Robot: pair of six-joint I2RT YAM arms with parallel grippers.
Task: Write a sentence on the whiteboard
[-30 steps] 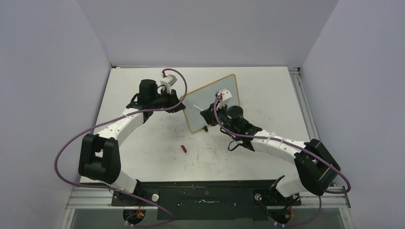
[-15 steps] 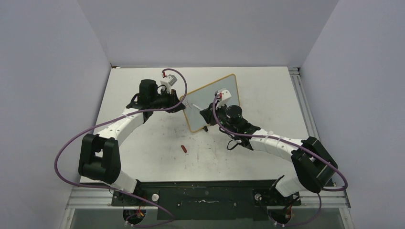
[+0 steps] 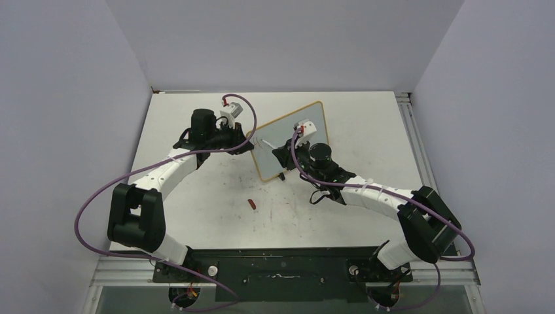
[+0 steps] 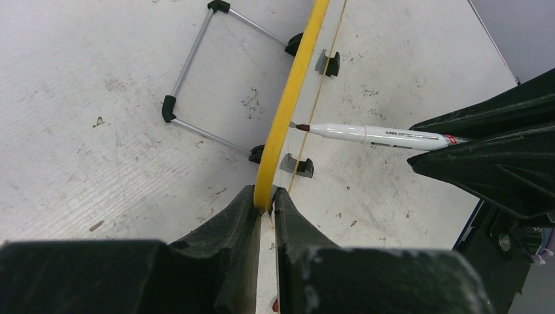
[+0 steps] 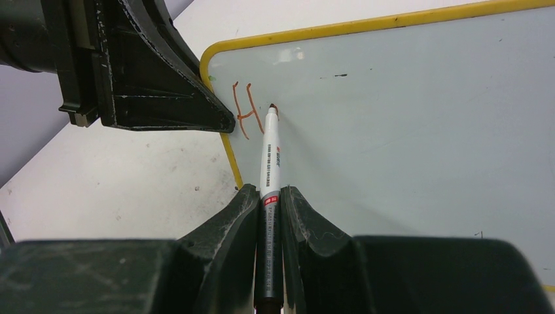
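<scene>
One letter of the sentence is down so far, a red "H" in the top-left corner of the whiteboard as the right wrist cam sees it, so the task looks barely begun. The board stands propped on its wire stand mid-table, turned at an angle btwn the two arms. The left gripper is clamped on the yellow frame at the board's edge, just beside the H, prob. to steady it. The right gripper is closed round the barrel of a marker, cap end back btwn the fingers. Key relation: the marker's long axis runs straight out from the right gripper to the board face, and its tip is on or v. near the surface just right of the H, w/ a small red dot there. The blank area lies to the right of the tip, away from the left gripper, so the next strokes should go that way. The right arm does the writing; the left arm only holds. A small red item, maybe the cap, lies on the table near the board's front corner, apart from both arms. Risk, as I judge it: pushing hard could tip the board back on its stand.
</scene>
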